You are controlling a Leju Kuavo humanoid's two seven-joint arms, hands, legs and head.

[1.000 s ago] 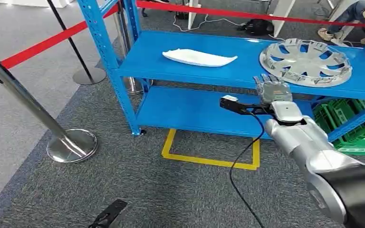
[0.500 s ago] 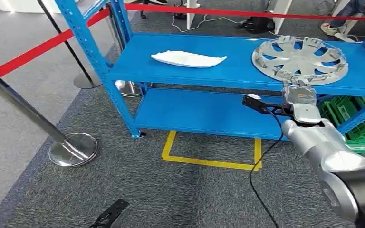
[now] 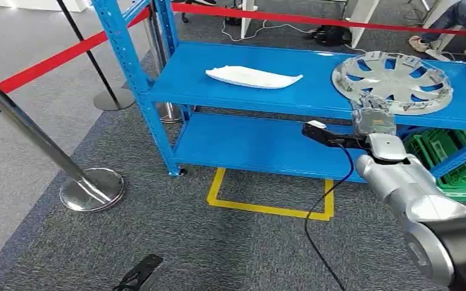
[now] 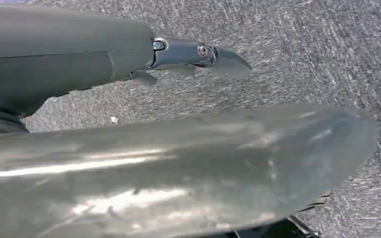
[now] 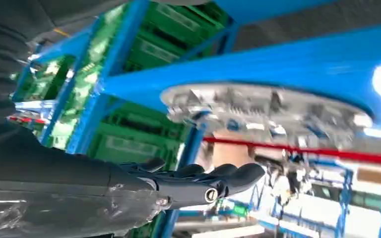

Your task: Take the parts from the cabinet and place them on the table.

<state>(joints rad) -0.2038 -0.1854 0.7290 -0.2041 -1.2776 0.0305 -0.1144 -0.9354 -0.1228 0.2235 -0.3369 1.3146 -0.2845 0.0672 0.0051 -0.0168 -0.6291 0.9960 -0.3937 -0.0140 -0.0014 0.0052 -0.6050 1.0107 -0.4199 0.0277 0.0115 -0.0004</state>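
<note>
Right hand (image 3: 373,115) had advanced to hubcap (image 3: 392,73) near rim, directly beyond fingers; fingers extended, holding nothing.

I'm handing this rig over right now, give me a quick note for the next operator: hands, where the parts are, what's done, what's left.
Right hand: raised at the front edge of the top shelf, just below the hubcap, holding nothing; whether it touches the rim is unclear.
Left hand: hanging over the carpet, nothing held.
Parts: hubcap lies flat on the right of the top shelf; white part lies on the shelf's left half.
Done: nothing taken off the shelf.
Left: take the hubcap, then the white part, and carry both to the table.
</note>
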